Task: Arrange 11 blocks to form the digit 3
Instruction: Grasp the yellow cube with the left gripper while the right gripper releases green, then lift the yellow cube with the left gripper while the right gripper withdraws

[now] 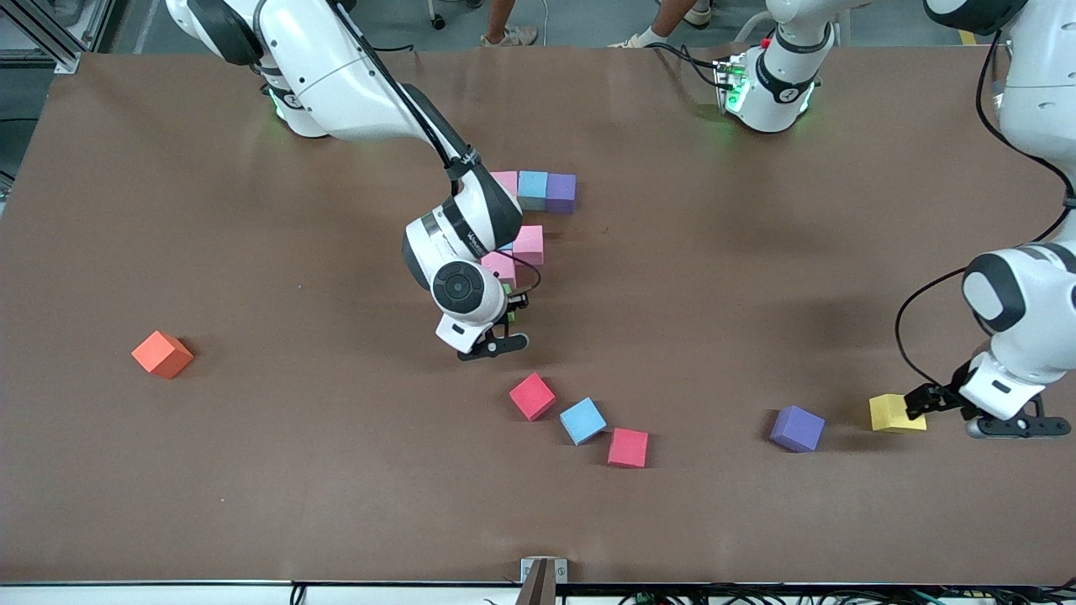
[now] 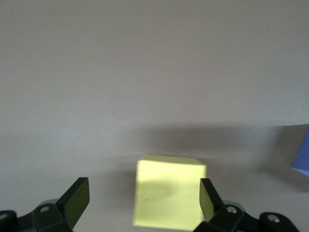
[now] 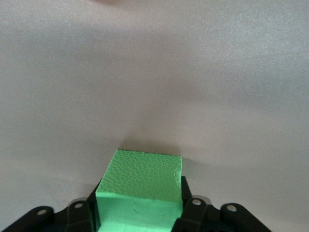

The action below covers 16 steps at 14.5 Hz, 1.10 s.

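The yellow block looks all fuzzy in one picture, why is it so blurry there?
In the left wrist view the yellow block sits below the moving, open left end effector, so its edges smear; in the front view the same block looks crisp, with a soft shadow beside it.

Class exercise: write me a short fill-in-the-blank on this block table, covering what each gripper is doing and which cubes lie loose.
1. The right gripper has a ____ cube between its fingers.
2. The open left gripper is above a ____ cube.
3. The orange cube lies alone toward the ____ arm's end of the table.
4. Beside the yellow cube sits a loose ____ cube.

Missing words: green; yellow; right; purple
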{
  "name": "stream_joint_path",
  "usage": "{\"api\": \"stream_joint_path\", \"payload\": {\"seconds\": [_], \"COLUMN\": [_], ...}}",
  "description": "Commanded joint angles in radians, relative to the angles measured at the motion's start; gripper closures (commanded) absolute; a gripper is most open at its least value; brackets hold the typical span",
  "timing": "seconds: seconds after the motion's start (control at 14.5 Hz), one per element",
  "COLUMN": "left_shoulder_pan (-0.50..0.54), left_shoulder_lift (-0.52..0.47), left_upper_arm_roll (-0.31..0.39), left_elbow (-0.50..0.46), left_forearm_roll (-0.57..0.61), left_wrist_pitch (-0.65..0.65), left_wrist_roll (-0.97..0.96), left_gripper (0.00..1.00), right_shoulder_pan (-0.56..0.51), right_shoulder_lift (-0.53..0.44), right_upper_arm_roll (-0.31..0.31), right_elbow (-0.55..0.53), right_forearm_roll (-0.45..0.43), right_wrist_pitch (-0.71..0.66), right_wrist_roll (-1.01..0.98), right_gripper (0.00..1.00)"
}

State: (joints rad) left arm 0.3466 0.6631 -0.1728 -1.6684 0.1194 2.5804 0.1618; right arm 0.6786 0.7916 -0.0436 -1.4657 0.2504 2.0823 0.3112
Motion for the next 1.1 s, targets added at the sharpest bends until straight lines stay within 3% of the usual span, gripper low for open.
{"api": "stream_joint_path", "payload": {"seconds": [0.0, 0.48, 0.55, 0.62, 0.69, 0.9, 1.03], "left_shoulder_pan": [-0.009, -0.009, -0.009, -0.008, -0.003, -0.005, -0.009], "left_shoulder_lift": [0.021, 0.095, 0.093, 0.084, 0.081, 0.05, 0.009], "left_upper_arm_roll": [-0.002, -0.001, -0.001, -0.002, -0.002, -0.002, -0.004], "left_elbow": [0.015, 0.0, -0.002, -0.002, -0.001, 0.009, 0.01], "left_forearm_roll": [-0.017, 0.031, 0.032, 0.032, 0.032, 0.019, 0.022], "left_wrist_pitch": [0.009, 0.102, 0.103, 0.093, 0.075, -0.017, -0.087], "left_wrist_roll": [0.019, 0.028, 0.025, 0.019, 0.019, -0.002, -0.088], "left_gripper": [0.0, 0.0, 0.12, 0.44, 0.68, 0.9, 0.93], "right_shoulder_pan": [0.006, -0.001, -0.005, -0.011, -0.023, -0.066, -0.118], "right_shoulder_lift": [-0.025, -0.055, -0.069, -0.092, -0.112, -0.185, -0.216], "right_upper_arm_roll": [-0.002, -0.002, -0.002, -0.001, -0.001, -0.012, -0.034], "right_elbow": [-0.044, -0.021, -0.019, -0.019, -0.018, -0.015, 0.007], "right_forearm_roll": [0.015, 0.018, 0.018, 0.02, 0.024, 0.079, 0.072], "right_wrist_pitch": [0.015, 0.005, 0.002, -0.011, -0.027, -0.074, -0.111], "right_wrist_roll": [0.014, 0.015, 0.032, 0.034, 0.035, 0.035, 0.038], "right_gripper": [0.0, 0.0, 0.0, 0.0, 0.0, 0.0, 0.0]}}
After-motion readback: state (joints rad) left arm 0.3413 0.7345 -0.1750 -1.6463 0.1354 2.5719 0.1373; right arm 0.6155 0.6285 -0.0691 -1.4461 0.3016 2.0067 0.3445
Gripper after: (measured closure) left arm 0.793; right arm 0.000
